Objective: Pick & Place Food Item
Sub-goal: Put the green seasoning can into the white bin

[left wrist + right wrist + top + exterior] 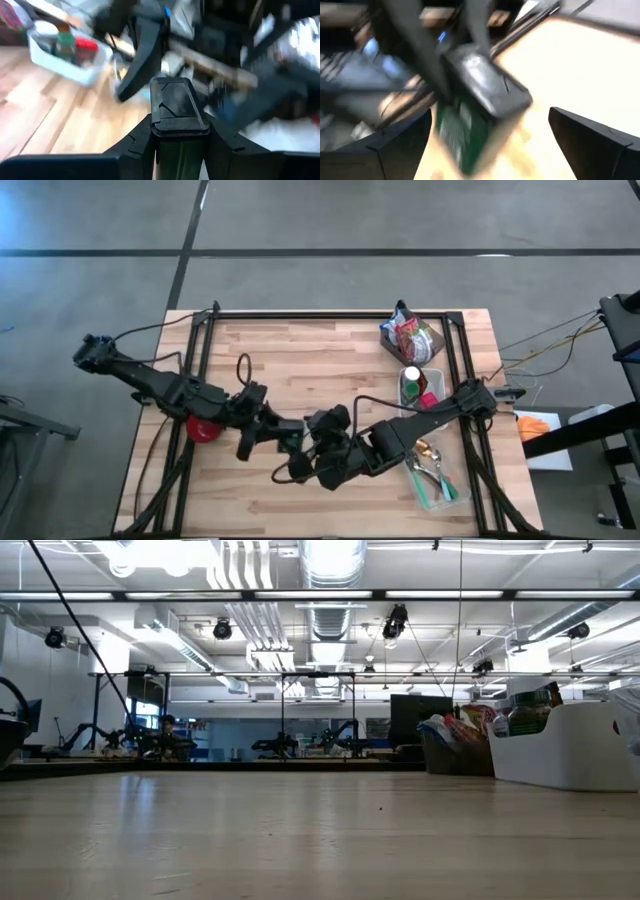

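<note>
We see a dark rectangular box with a glossy black top and green printed sides (176,112), flat-faced and square-edged, held between the two arms near the middle of the table's 6 o'clock half. The left gripper (177,132) pinches it: its two dark fingers (136,142) press against the box's opposite sides. In the right wrist view the same box (482,105) hangs tilted, its long axis running from the black cap down to the green end, between the right gripper's (490,145) fingers, which stand spread wide and clear of it. From above, the two grippers meet (300,442), the left arm coming in from 9 o'clock and the right from 3 o'clock; we cannot tell there which way the box points.

The table (300,355) is pale butcher-block wood in long jointed strips, edged by a black metal frame. A red round object (203,427) lies under the left arm. Towards 3 o'clock are a crinkled, colourful snack bag (408,335), a white plastic bin of small jars (418,385) and a clear tray of metal spoons (437,472).

The floor is grey concrete; the low view shows a workshop hall with ducts and strip lights.
</note>
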